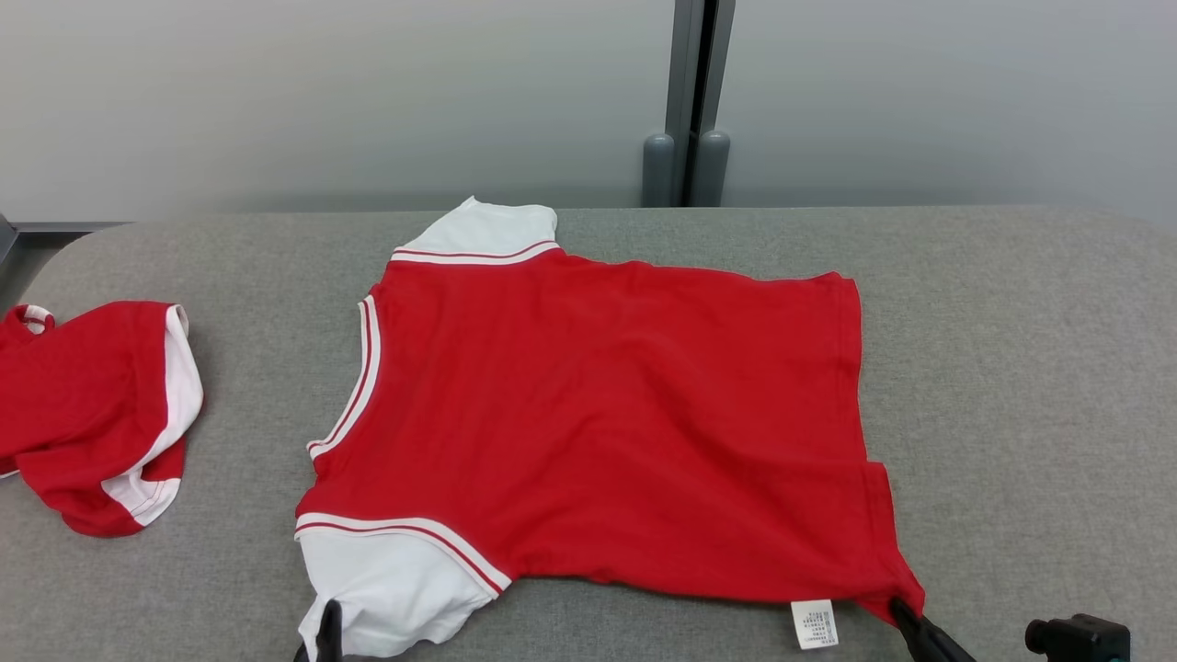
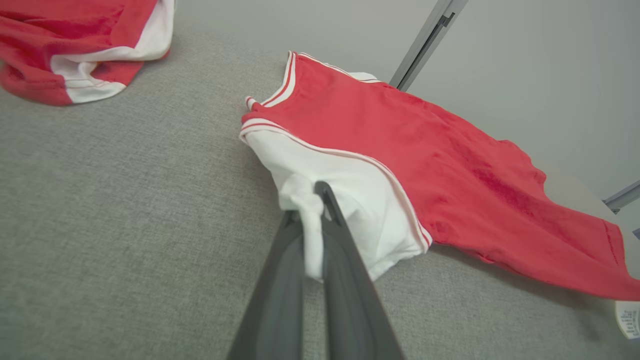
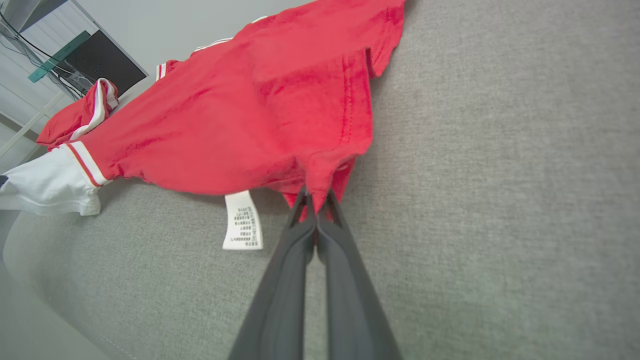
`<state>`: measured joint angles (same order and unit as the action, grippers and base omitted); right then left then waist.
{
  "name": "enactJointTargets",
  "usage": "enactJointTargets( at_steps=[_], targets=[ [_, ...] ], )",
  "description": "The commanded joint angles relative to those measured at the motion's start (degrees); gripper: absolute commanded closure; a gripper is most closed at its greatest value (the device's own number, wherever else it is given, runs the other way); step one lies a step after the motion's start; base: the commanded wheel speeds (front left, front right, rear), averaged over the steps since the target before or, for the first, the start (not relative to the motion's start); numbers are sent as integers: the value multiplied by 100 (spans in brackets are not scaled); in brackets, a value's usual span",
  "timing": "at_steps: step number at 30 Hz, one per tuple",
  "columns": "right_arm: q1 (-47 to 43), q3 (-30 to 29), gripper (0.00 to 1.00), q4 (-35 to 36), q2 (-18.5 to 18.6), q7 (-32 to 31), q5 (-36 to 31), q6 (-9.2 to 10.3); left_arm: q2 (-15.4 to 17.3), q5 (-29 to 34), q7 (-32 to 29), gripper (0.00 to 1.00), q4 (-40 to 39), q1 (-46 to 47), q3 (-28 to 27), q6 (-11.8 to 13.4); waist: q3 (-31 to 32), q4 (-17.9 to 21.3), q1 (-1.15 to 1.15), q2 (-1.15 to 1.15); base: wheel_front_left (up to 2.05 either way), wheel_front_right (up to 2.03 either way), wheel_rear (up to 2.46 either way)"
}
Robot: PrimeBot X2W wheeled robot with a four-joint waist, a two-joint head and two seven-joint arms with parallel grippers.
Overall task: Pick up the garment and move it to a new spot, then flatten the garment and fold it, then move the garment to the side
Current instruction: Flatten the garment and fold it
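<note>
**A:** Where does the garment (image 1: 607, 423) lie?

**B:** Spread across the middle of the grey padded table (image 1: 1011, 368), with the neck toward the robot's left and the hem toward its right. The red body is nearly flat, with only light ripples. I can't tell whether the front or the back faces up.

**A:** And the grippers?

**B:** Both hold cloth. The left gripper (image 2: 312, 212) has its fingers pressed together on a bunch of the near white sleeve (image 2: 350, 190). The right gripper (image 3: 316, 205) pinches the near hem corner (image 3: 325, 175), which rises off the table in a small peak. The care label (image 1: 815, 623) hangs out just beside that corner (so the edge there looks slightly turned).

**A:** How far along is the job, then?

**B:** My reading is that the garment has its spot and the flattening is close to done. The far sleeve (image 1: 487, 230) lies out flat, while the near edge is drawn up at its two pinched ends. No fold shows yet, and the move to the side is not yet done. So roughly the first half is behind, and the folding and the final shift are left.

**A:** Anything nearby that matters?

**B:** A second red-and-white garment (image 1: 92, 414) lies crumpled at the table's left end, well apart from this one. Behind the table stands a pale wall with a grey post (image 1: 690, 101).
</note>
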<state>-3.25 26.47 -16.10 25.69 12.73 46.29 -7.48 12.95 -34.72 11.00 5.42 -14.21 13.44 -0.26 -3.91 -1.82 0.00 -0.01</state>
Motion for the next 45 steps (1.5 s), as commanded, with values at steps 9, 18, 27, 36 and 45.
enactJointTargets(
  at_steps=[9, 18, 27, 36, 45],
  targets=[
    [238, -184, 100, 149, -74, -240, 60, -3, 181, 4, -143, 100, -159, 471, 5, -99, -122, 90, 0, 1, 0, 0, 0],
    [849, -106, 100, 102, -80, -396, 141, -4, 558, 110, -469, 100, 111, 1624, -3, -333, -378, 189, 0, 1, 0, 0, 0],
    [1789, 154, 100, -302, -164, -436, 277, -3, 682, 224, -651, 100, 1227, 3093, 201, -556, -686, 337, 0, 1, 0, 0, 0],
    [2722, 419, 100, -1015, -369, -225, 264, -3, 783, 357, -670, 100, 2715, 4367, 566, -688, -1126, 490, 0, 1, 0, 0, 0],
    [2823, 721, 0, -1460, -449, 149, 336, -3, 644, 591, 56, 0, 3852, 4740, 869, -715, -1059, 507, 0, 1, 0, 0, 0]
  ],
)
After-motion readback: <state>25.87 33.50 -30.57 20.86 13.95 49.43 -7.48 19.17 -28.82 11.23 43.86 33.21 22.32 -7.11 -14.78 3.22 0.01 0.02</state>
